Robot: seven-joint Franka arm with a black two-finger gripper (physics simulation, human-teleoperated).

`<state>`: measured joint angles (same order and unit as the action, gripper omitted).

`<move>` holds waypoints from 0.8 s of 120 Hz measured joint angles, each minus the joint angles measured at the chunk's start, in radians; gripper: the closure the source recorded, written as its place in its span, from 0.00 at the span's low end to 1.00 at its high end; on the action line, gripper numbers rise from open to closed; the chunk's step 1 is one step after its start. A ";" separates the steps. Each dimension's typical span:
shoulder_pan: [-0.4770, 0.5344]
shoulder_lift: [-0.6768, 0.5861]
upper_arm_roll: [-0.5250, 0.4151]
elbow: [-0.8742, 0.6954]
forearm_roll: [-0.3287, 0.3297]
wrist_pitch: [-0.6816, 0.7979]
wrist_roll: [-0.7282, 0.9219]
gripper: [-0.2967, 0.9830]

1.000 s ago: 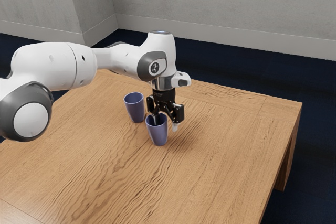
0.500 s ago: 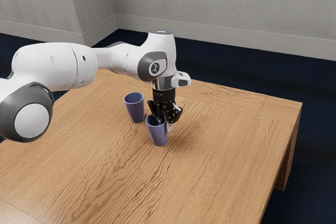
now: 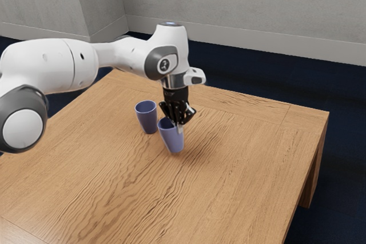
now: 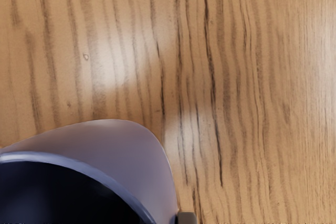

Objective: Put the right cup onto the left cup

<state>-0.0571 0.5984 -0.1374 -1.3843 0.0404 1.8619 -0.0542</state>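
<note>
Gripper (image 3: 179, 123) pinched on tilted cup (image 3: 173, 140), beside upright cup (image 3: 148, 119)

Fingers nearly together, tilted cup's wall between them, its body just below. The exterior view has the upright cup; the wrist view, the tilted one's dark mouth. From the upright cup, tabletop (image 3: 251, 158) stretches wide toward the exterior view's right edge.

Bare boards of the brown wooden table (image 3: 240, 190) offer passage on the exterior view's left of an upright blue-violet tapered cup (image 3: 147, 119). Just beside that cup, on the exterior view's right, a tilted blue-violet tapered cup (image 3: 172, 139) and the black two-finger gripper (image 3: 179, 124) obstruct the way.
</note>
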 joint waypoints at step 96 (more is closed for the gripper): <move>0.055 -0.238 -0.002 -0.073 0.010 -0.049 -0.002 0.85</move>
<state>-0.0022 0.3602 -0.1391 -1.4577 0.0505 1.8130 -0.0562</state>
